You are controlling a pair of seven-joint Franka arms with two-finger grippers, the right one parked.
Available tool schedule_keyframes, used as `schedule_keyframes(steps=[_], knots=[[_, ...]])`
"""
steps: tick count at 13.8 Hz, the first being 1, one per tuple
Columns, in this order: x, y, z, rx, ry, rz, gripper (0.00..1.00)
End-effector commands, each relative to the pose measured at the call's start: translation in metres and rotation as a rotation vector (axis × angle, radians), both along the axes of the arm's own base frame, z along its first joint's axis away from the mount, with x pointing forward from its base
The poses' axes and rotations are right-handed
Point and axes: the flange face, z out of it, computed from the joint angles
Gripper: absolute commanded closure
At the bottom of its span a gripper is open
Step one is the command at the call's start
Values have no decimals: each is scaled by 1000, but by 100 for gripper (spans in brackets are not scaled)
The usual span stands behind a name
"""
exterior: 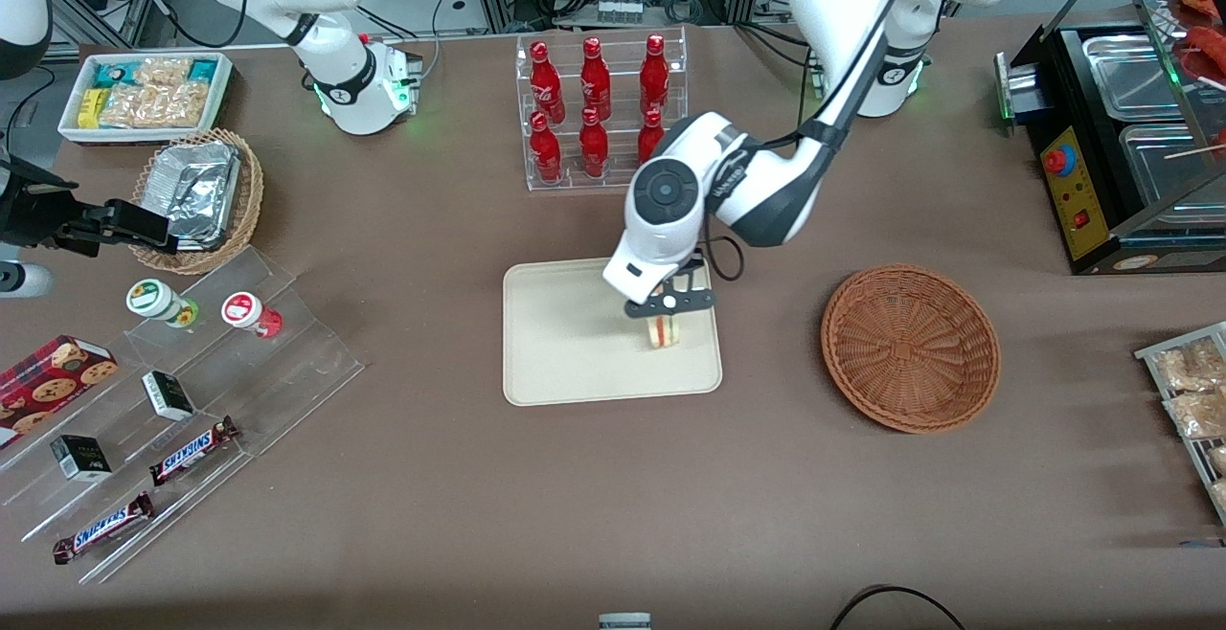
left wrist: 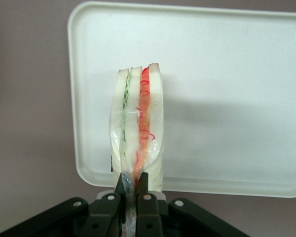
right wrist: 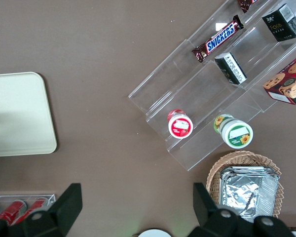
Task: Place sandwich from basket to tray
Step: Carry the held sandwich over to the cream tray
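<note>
Your gripper (left wrist: 134, 190) over the tray (exterior: 565, 362) has its jaws pinched on the sandwich (left wrist: 137, 133), probably soft and light, so keep the squeeze gentle at that thin edge.

The end effector (exterior: 668, 309) over the tray (exterior: 565, 343) has bare surface all around.

Even overhead light, front view bright and sharp throughout. Soft shadow of the gripper (exterior: 669, 309) and arm falls on the tray (exterior: 565, 343) and on the brown table (exterior: 575, 496) near the basket (exterior: 910, 348). Foil container (exterior: 194, 188) throws small glare spots. Wrist view: tray washed near-white, grey shadow beside the sandwich (left wrist: 137, 143); the fingers (left wrist: 143, 185) closest to the lens look slightly soft.
</note>
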Motion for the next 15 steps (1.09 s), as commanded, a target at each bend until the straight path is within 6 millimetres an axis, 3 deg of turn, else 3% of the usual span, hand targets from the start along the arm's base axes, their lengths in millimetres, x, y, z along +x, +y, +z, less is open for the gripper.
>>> schedule_keyframes(steps=[1,6,15], knots=[[3,-23,-2,-6,-1,24,100],[10,-48,-20,-26,-28,41,100],[16,-62,-40,-38,-40,100,100]])
